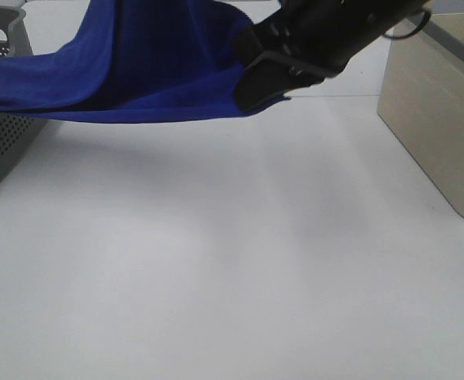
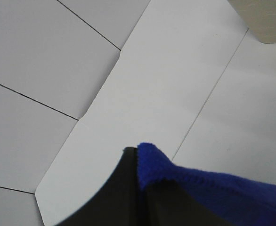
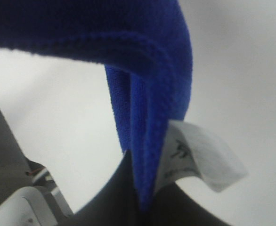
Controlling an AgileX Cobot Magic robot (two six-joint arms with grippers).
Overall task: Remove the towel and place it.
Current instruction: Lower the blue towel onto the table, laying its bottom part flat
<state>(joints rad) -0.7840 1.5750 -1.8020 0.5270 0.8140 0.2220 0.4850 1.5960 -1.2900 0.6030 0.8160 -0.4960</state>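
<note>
Left gripper (image 2: 137, 157), right gripper (image 3: 142, 207) clamped shut on plush blue towel (image 1: 161, 71) — hemmed edge (white tag (image 3: 199, 160)).

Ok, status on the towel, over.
Left gripper, right gripper: both shut on towel. Towel hanging above table. Grey basket at its left end, beige box at right.

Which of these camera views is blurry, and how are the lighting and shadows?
Exterior high view: even, soft light; only a faint shadow on the table beneath the towel, the arm nearly black. Left wrist view: seam lines crisp, towel edge slightly soft. Right wrist view: blurriest, towel too close, tag print unreadable, background washed out.
</note>
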